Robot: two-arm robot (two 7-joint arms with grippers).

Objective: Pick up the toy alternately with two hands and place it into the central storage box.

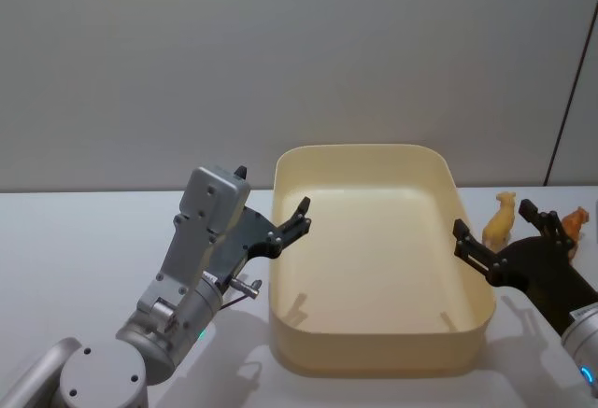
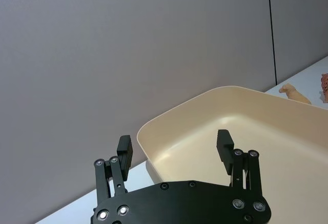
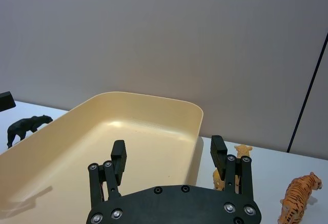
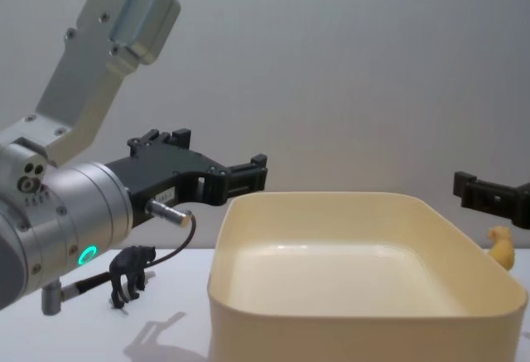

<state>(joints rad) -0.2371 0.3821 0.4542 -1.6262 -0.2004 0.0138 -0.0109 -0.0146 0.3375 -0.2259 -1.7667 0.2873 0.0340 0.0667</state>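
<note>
The cream storage box (image 1: 374, 352) stands mid-table with nothing in it, and also shows in the chest view (image 4: 331, 329). My left gripper (image 1: 273, 193) hangs open and holds nothing above the box's left rim (image 2: 174, 142). My right gripper (image 1: 492, 218) is open and holds nothing just outside the right rim (image 3: 168, 147). A yellow toy animal (image 1: 500, 221) stands on the table close behind its fingers (image 3: 242, 151). An orange tiger toy (image 3: 300, 198) stands to the right of that. A black panther toy (image 4: 131, 272) stands left of the box, below my left arm.
A white table (image 1: 84, 240) holds everything, with a grey wall (image 1: 280, 53) right behind it. My left arm's silver wrist with its green ring (image 4: 83, 254) looms over the table's left front.
</note>
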